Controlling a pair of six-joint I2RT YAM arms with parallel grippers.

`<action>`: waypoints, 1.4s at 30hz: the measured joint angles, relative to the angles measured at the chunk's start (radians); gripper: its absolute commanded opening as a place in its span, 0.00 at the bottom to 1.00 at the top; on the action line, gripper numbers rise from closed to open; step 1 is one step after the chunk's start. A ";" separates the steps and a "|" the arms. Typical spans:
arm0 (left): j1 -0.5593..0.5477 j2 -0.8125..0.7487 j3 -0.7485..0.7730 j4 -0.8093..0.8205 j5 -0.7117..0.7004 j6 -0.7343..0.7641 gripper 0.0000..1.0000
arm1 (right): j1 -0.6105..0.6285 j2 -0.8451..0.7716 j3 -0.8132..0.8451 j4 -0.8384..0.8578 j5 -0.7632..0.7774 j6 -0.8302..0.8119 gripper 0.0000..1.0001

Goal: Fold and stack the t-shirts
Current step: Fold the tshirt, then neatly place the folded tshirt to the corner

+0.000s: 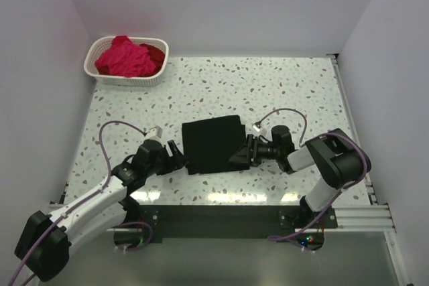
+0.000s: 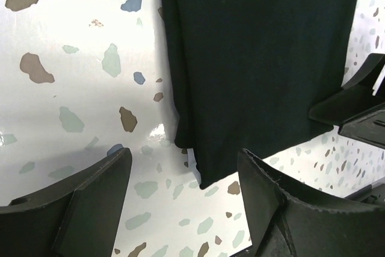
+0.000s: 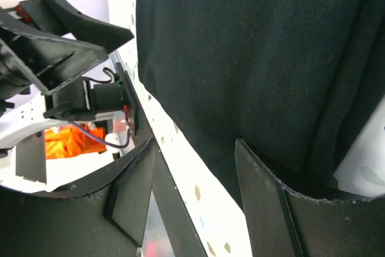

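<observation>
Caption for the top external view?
Open left gripper and open right gripper flank a folded black cloth t-shirt; magenta-pink and red shirts in a white lattice basket.

- Top external: fixed, high behind the near edge, looking down and forward over the whole tabletop (image 1: 281, 92); near edge at 6 o'clock.
- Left wrist: close and low behind the left tool (image 2: 183, 164), facing the black t-shirt (image 2: 258, 58) at 12 to 2 o'clock.
- Right wrist: close behind the right tool (image 3: 195, 148), facing the same shirt from the opposite side; left tool at 10 o'clock.
- Shared: all three views hold the shirt.
</observation>
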 measured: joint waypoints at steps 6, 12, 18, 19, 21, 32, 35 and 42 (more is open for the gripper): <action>0.000 0.085 0.046 -0.009 -0.003 0.001 0.68 | 0.000 -0.214 0.028 -0.306 0.070 -0.104 0.64; 0.000 0.239 0.137 0.015 -0.019 0.011 0.59 | 0.001 -0.597 0.228 -0.847 0.332 -0.298 0.86; 0.000 0.407 0.225 0.023 -0.053 0.041 0.52 | 0.001 -0.777 0.319 -1.165 0.498 -0.399 0.90; 0.000 0.433 0.239 0.025 -0.058 0.051 0.50 | 0.001 -0.798 0.319 -1.208 0.513 -0.410 0.90; 0.000 0.475 0.261 0.030 -0.066 0.062 0.49 | 0.001 -0.833 0.320 -1.283 0.543 -0.428 0.90; 0.001 0.608 0.331 0.019 -0.102 0.092 0.11 | 0.001 -0.884 0.336 -1.407 0.578 -0.480 0.90; 0.027 0.622 0.359 -0.003 -0.124 0.127 0.00 | 0.001 -0.879 0.336 -1.409 0.575 -0.489 0.89; 0.218 0.616 0.410 -0.100 -0.222 0.275 0.00 | 0.001 -0.869 0.337 -1.409 0.552 -0.504 0.89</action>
